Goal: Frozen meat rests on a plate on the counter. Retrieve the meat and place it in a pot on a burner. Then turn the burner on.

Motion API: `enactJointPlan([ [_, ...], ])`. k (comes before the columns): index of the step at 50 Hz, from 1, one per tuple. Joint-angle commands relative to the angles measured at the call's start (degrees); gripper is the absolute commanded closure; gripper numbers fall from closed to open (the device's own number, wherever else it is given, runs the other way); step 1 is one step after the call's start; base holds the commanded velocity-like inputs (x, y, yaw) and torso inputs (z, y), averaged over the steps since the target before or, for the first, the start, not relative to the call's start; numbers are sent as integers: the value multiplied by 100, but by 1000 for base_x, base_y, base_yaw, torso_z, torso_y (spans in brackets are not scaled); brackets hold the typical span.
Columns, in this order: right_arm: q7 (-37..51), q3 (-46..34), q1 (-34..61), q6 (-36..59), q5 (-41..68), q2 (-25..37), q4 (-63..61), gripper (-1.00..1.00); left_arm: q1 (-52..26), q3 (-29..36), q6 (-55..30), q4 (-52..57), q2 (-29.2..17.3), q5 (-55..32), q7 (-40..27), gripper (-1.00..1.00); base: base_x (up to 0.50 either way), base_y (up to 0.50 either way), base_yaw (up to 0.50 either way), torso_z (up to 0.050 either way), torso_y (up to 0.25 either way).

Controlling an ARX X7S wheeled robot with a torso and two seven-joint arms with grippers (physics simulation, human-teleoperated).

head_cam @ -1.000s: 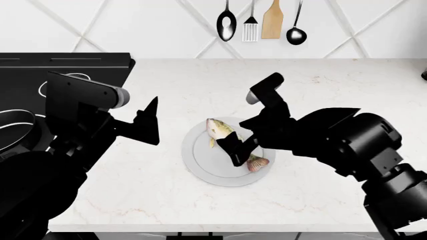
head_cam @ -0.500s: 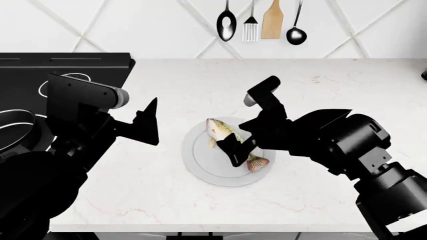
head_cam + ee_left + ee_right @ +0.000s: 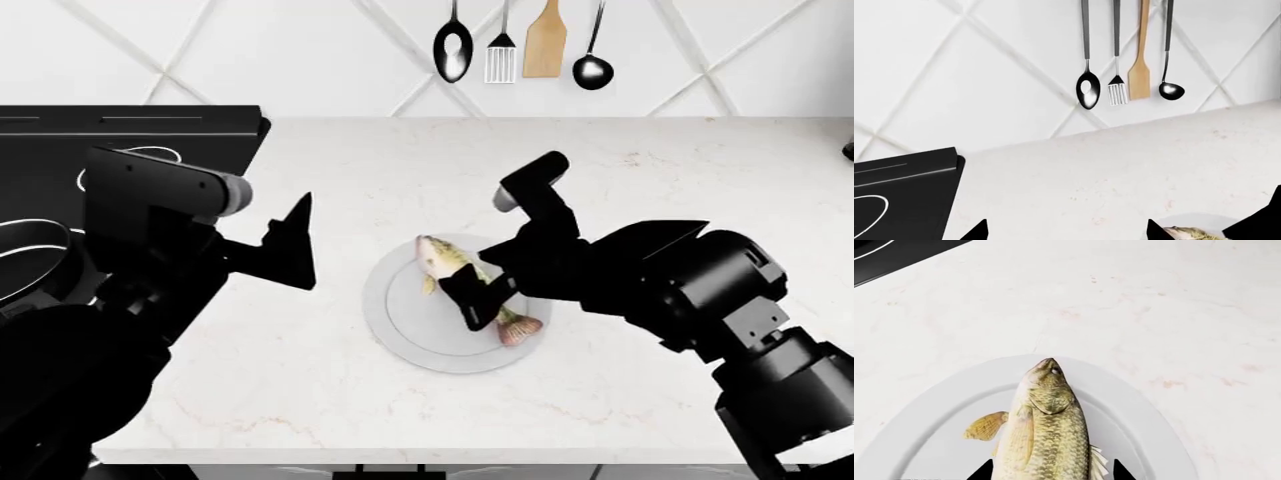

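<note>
The meat, a small fish [image 3: 454, 268] with an olive back, lies across the white plate [image 3: 400, 330] on the marble counter [image 3: 641, 160]. My right gripper [image 3: 475, 296] is over the plate, its two fingertips pressed to the fish's flanks. In the right wrist view the fish [image 3: 1047, 430] fills the gap between the tips of the gripper [image 3: 1051, 472]. My left gripper [image 3: 296, 248] is open and empty, held left of the plate; the left wrist view shows its tips wide apart [image 3: 1066, 231]. The pot's rim [image 3: 27, 232] shows at the far left, partly cut off by the picture's left edge.
The black stove top [image 3: 134, 125] lies at the back left, with part of a white burner ring [image 3: 871, 210] showing. Several utensils [image 3: 521, 45] hang on the tiled wall behind the counter. The counter's front edge runs just below the plate.
My right gripper has shifted slightly right, and the fish has shifted the same way with it on the plate. The left arm has barely moved.
</note>
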Motion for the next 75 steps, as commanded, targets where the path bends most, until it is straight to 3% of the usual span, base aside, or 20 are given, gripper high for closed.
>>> enactJointPlan([
  [1, 411, 315, -17, 91, 152, 193, -442, 100, -48, -146, -154, 209, 10, -177, -135, -100, 0, 0, 0, 0, 0],
  [23, 1546, 1401, -7, 225, 920, 593, -1837, 100, -276, -778, -891, 901, 12, -969, -603, -100, 0, 0, 0, 0, 1],
  [38, 2288, 2063, 102, 64, 1140, 743, -2249, 100, -1078, -1886, -2158, 1228, 89, -2513, -1711, -100, 0, 50, 0, 0, 1],
  [50, 2290, 2073, 120, 94, 1205, 748, -2275, 100, -1129, -1966, -2019, 1210, -68, -3091, -2100, -100, 0, 500, 0, 0, 1],
  [69, 2271, 2029, 102, 136, 1257, 796, -2386, 100, -966, -1800, -1617, 1285, -250, -3219, -2041, -100, 0, 500, 0, 0, 1],
  [75, 2292, 2028, 105, 171, 1298, 815, -2448, 100, -722, -1408, -1100, 1209, -368, -2431, -1488, -100, 0, 500, 0, 3, 2],
])
